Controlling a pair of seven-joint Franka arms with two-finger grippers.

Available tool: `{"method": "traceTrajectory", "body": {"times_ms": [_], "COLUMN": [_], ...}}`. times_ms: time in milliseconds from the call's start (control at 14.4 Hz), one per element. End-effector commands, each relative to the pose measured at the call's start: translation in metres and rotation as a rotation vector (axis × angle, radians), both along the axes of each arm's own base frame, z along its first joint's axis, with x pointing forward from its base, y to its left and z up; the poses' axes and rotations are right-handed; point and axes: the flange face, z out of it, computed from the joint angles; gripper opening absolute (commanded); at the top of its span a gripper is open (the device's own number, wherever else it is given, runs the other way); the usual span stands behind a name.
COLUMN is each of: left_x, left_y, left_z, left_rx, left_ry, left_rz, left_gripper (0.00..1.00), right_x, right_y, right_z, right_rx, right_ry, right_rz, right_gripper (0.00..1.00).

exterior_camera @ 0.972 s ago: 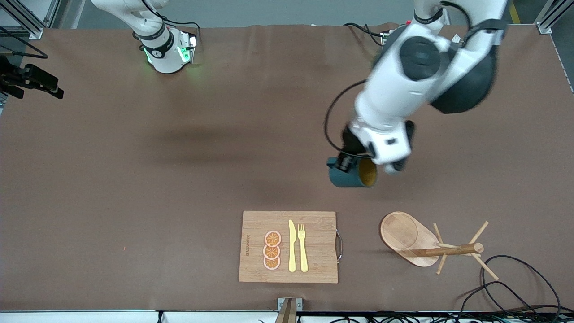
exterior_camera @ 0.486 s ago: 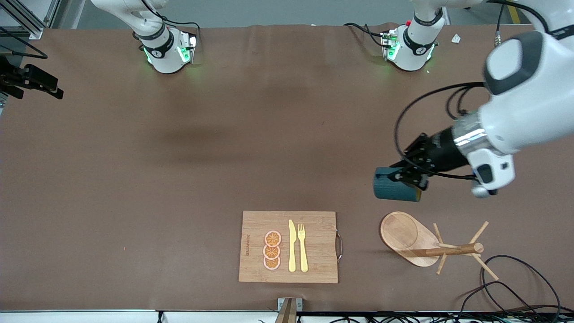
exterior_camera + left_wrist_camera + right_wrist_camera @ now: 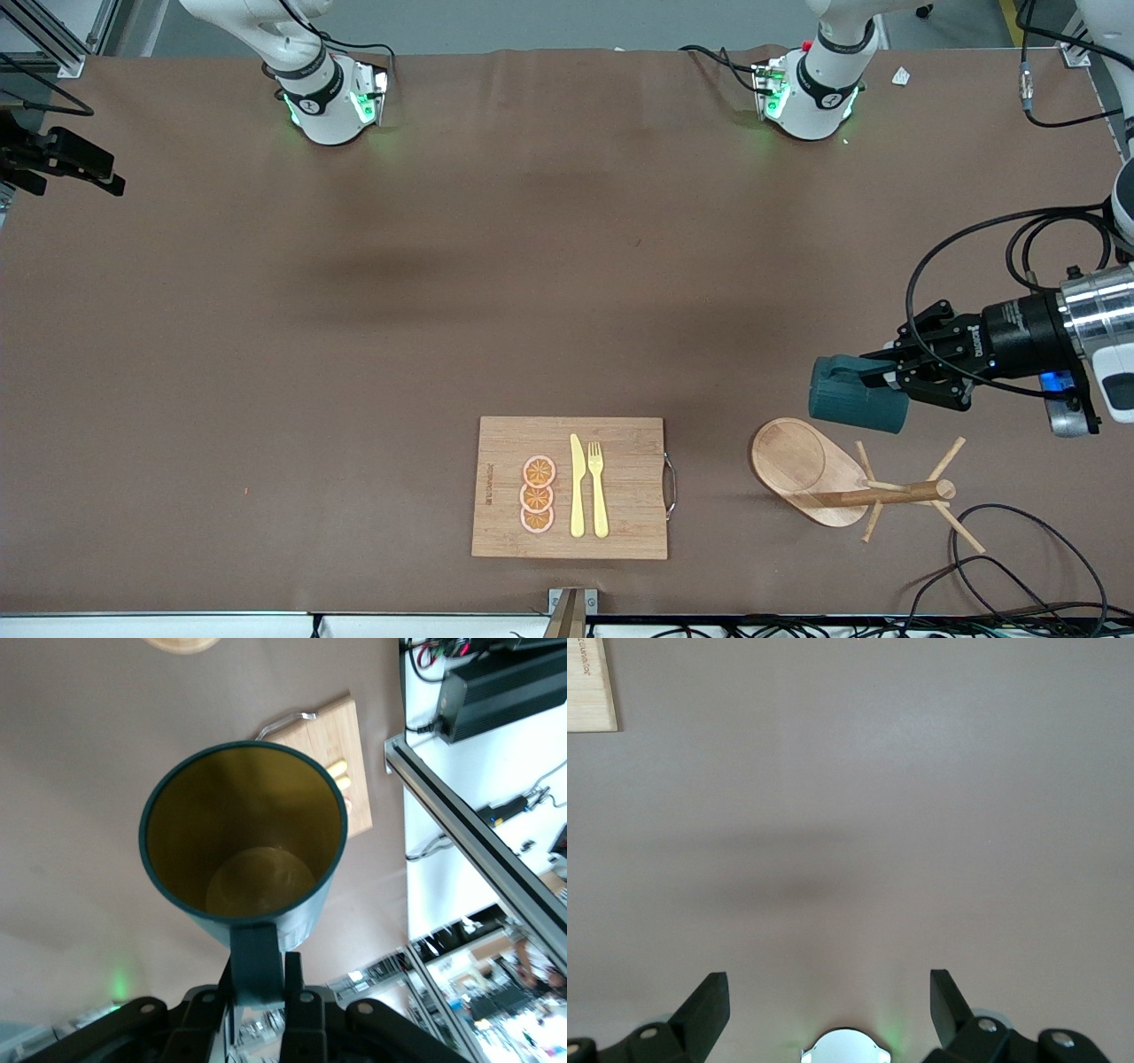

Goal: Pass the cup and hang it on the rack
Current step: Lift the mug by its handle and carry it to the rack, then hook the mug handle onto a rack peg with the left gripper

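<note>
A: Cup (image 3: 855, 406) position?
B: Held on its side in the air over the table beside the rack (image 3: 828, 478), its handle pinched tight by the left gripper (image 3: 877, 377).
A: Right gripper (image 3: 829, 1005)?
B: Fingers spread wide, empty, waiting over bare tabletop.

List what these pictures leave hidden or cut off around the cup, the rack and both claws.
- Cup handle: front view, hidden by the left claw; the left wrist view shows it clamped.
- Rack: left wrist view, only its base edge, cut by the frame.
- Right claw: partly cut off by the left edge of the front view; its wrist view shows open fingers above bare table.
</note>
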Motion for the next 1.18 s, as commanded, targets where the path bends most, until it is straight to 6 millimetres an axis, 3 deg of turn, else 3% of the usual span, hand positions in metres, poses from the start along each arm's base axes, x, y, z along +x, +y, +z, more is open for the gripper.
{"method": "traceTrajectory", "body": {"times_ms": [0, 347, 1111], "left_x": [0.012, 0.034, 0.058], "left_y": [0.014, 0.026, 0.034], "left_z": [-0.013, -0.048, -0.090], "left_rx": [-0.105, -0.201, -0.250], "left_ry": [0.021, 0.039, 0.036], "left_rz": [0.065, 0.169, 0.230], "left_gripper": [0.00, 0.00, 0.00], "right_x": [-0.009, -0.009, -0.008], "right_y": [0.000, 0.000, 0.000], "right_z": [0.003, 0.002, 0.001], "right_rx": [-0.011, -0.010, -0.009], "right_ry": [-0.006, -0.004, 0.000], "right_rz": [0.000, -0.003, -0.001], "right_gripper": [1.00, 1.00, 1.00]}}
